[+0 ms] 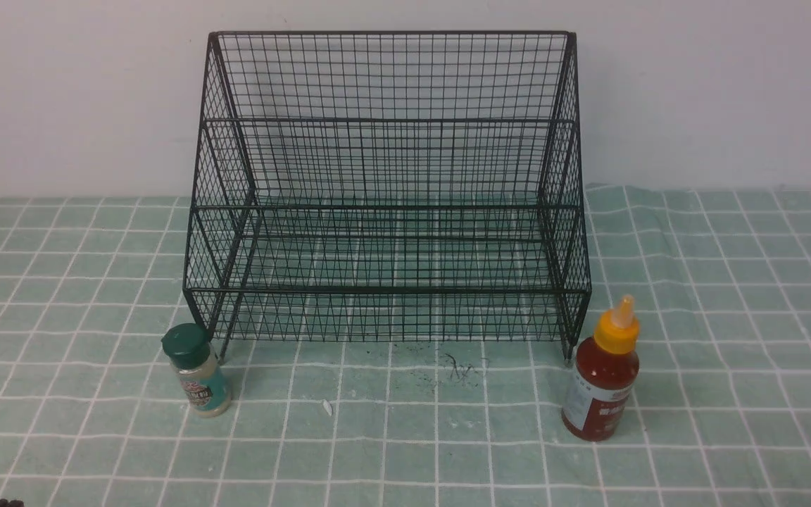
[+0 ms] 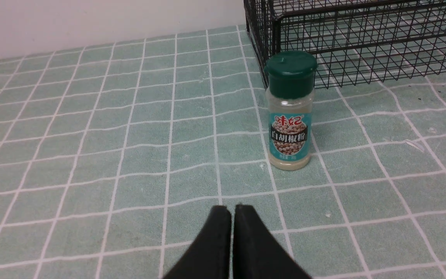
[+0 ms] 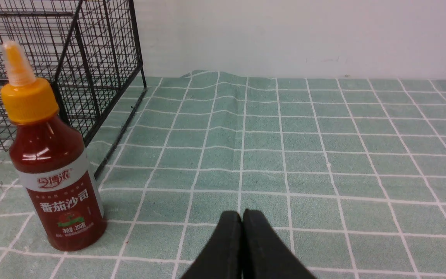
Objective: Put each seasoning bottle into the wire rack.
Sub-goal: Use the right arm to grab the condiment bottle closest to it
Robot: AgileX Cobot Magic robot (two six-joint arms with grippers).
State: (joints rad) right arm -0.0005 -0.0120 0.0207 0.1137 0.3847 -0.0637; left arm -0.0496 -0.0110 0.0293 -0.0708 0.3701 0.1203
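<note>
Both sets of jaws are clenched, with nothing between them. We see the left gripper (image 2: 232, 211) pressed tip to tip over the green checked cloth (image 1: 405, 451), and the right gripper (image 3: 242, 217) shut the same way.

We find the black wire rack (image 1: 388, 204) standing on the cloth, its back against the pale wall (image 1: 82, 91). The shaker jar (image 1: 198, 370), with its dark green cap and teal label, stands upright on the cloth just beside the rack's front left leg, outside the wire. The left gripper points at it from some way back, not touching it.

The red sauce bottle (image 1: 601, 373), with its yellow nozzle cap and white label, stands upright by the rack's front right corner, also outside. The right gripper sits near it, to one side and clear of it.

We also see some dark marks (image 1: 458, 366) on the cloth in front of the rack.
</note>
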